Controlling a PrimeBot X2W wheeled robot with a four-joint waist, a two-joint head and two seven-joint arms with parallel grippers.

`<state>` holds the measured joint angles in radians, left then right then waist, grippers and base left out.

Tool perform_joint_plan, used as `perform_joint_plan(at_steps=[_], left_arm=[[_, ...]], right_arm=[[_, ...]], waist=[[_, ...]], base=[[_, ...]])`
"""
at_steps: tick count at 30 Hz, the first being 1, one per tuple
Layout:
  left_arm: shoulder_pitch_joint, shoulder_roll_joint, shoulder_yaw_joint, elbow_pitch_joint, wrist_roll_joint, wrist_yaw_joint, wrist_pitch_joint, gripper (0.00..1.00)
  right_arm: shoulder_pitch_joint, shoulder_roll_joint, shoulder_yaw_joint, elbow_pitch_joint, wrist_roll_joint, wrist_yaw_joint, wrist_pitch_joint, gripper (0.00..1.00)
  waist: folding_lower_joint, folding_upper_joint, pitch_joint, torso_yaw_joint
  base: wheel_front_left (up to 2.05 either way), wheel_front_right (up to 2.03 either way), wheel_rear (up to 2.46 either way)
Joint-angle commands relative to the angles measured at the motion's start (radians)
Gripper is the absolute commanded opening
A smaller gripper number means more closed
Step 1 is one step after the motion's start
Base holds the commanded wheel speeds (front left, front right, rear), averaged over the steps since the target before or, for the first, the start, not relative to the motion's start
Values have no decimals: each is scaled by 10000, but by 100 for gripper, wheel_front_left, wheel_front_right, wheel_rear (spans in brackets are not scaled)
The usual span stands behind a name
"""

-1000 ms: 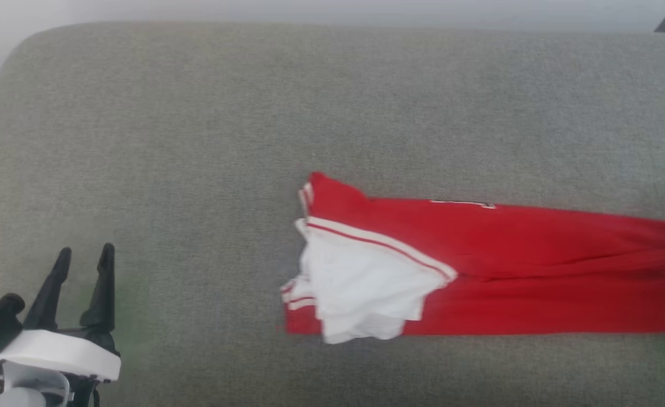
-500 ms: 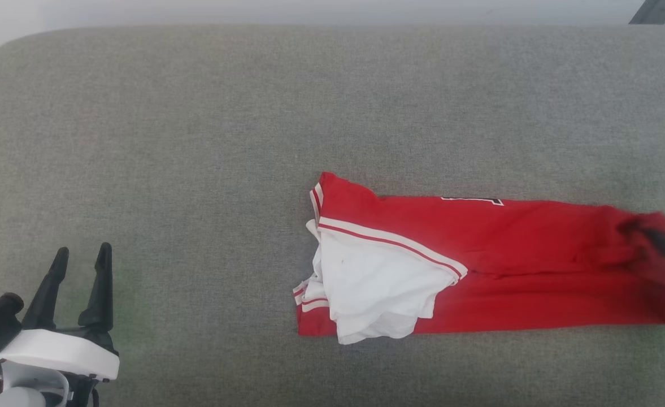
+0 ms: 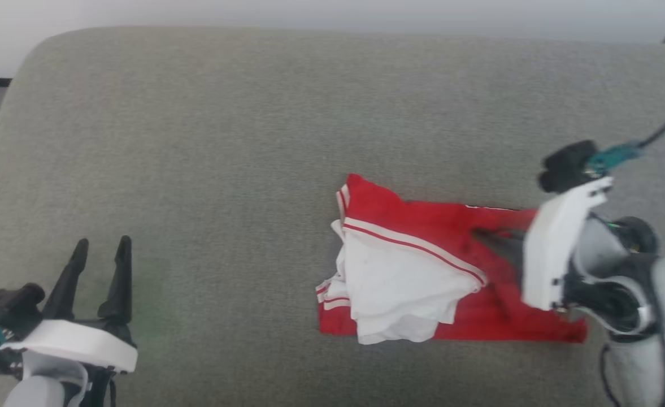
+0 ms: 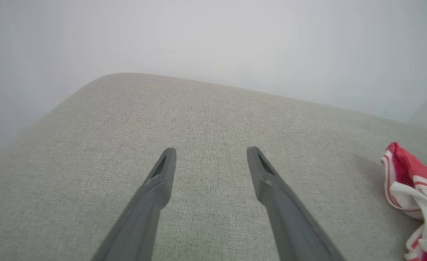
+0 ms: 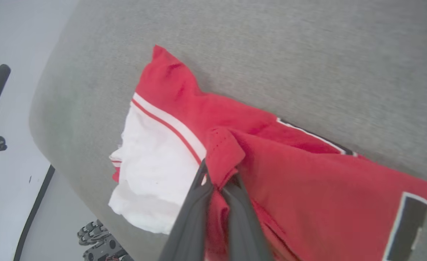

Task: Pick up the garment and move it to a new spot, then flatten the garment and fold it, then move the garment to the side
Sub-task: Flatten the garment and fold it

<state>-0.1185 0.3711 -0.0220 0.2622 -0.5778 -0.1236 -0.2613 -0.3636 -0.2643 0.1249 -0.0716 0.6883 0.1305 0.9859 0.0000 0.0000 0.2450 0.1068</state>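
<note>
Lying as a long folded strip on the right half of the grey cushion (image 3: 225, 141), the garment (image 3: 417, 271) had its white sleeve bunched at the left end. It looked part-folded: narrowed lengthwise, with a crosswise fold apparently under way. The final fold and the move to the side seemed yet to be done.

The right gripper (image 5: 218, 181) was closed tight on a pinch of red fabric. The right wrist view made that grip plain and also showed black, white-edged lettering at the cloth's far edge. The head view blurred the right gripper (image 3: 487, 249) over the shirt, but it placed the left gripper (image 3: 102, 243) well apart at the cushion's near left. The left wrist view showed the left gripper (image 4: 210, 150) spread wide and empty above bare cushion. The shirt's striped end (image 4: 413, 181) showed at that view's right edge.
</note>
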Motion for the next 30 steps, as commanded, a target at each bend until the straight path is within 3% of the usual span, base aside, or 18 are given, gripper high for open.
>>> perform_joint_plan(at_steps=[1, 8, 16, 17, 18, 19, 30], left_arm=[[-208, -83, -80, 35, 57, -43, -38, 100], [-544, -189, -473, 243, 25, -58, -38, 100], [-736, -332, -702, 463, -37, -69, -38, 100], [-728, -337, -718, 480, -44, -71, -38, 100], [-715, -341, -731, 495, -63, -70, -38, 100], [-697, -333, -729, 502, -81, -70, -39, 100], [-217, -74, -513, 382, -102, -73, -39, 100]], right_arm=[[-224, 136, 322, 168, 71, 4, -153, 0], [-982, 551, 1528, 1247, 185, 4, -684, 0], [-1726, 586, 2745, 2577, 393, 4, -1335, 0], [-1766, 566, 2855, 2707, 442, 4, -1424, 4], [-1813, 548, 2943, 2821, 468, 4, -1510, 43], [-1876, 535, 3071, 2911, 523, 4, -1577, 100], [-1735, -174, 3118, 2251, 1099, 4, -2126, 100]], waist=[[0, 0, -43, 290], [0, 0, -102, 996], [0, 0, -160, 1464], [0, 0, -178, 1482], [0, 0, -198, 1491], [0, 0, -225, 1488], [0, 0, -638, 857]], base=[[0, 0, 0], [0, 0, 0], [0, 0, 0], [0, 0, 0], [0, 0, 0], [0, 0, 0], [0, 0, 0]])
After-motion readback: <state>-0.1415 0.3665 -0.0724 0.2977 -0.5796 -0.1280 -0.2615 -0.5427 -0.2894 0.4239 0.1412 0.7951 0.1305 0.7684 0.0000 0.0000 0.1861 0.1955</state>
